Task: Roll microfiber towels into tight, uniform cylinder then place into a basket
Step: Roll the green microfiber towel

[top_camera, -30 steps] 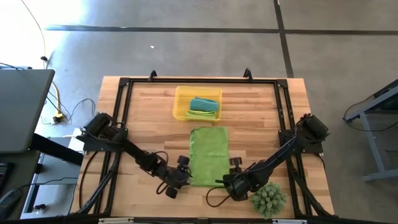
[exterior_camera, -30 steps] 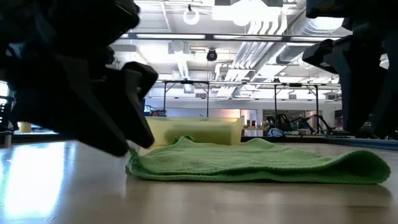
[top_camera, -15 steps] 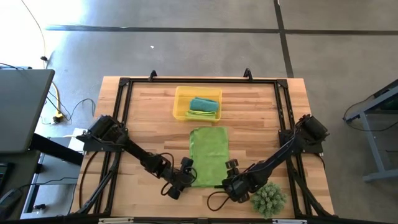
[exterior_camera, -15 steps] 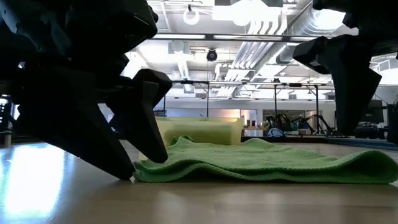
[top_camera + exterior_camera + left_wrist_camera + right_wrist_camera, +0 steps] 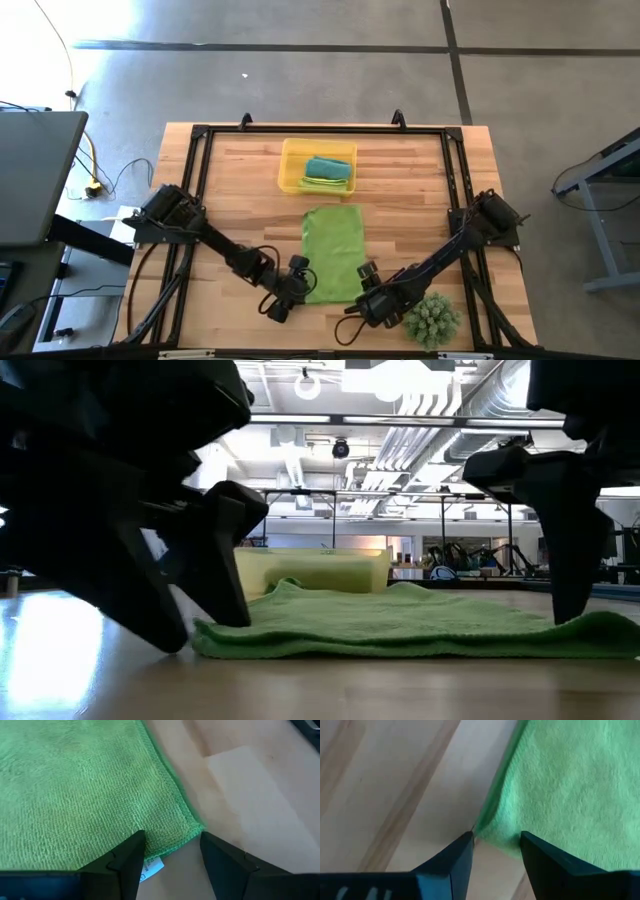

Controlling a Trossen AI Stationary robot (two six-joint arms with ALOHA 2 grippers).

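Bright, even light falls on my table point(image 5: 420, 180) from above — shadows under my arms are short and soft. At table height the ceiling lamps point(image 5: 420, 400) glare white, so my arms show as black shapes and the near wood shines. On my wrists the green towel point(image 5: 75, 785) is softer on the right — my fingers point(image 5: 125, 865) are crisp.

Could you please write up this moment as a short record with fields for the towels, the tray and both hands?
spread towel: lime-green microfiber towel lying flat on the wooden table
tray: shallow translucent yellow plastic tray holding a teal towel and a second lime-green towel
left hand: left hand open, fingers straddling the spread towel's near corner
right hand: right hand open, straddling the other near corner
other: spiky green ball plant beside the right arm
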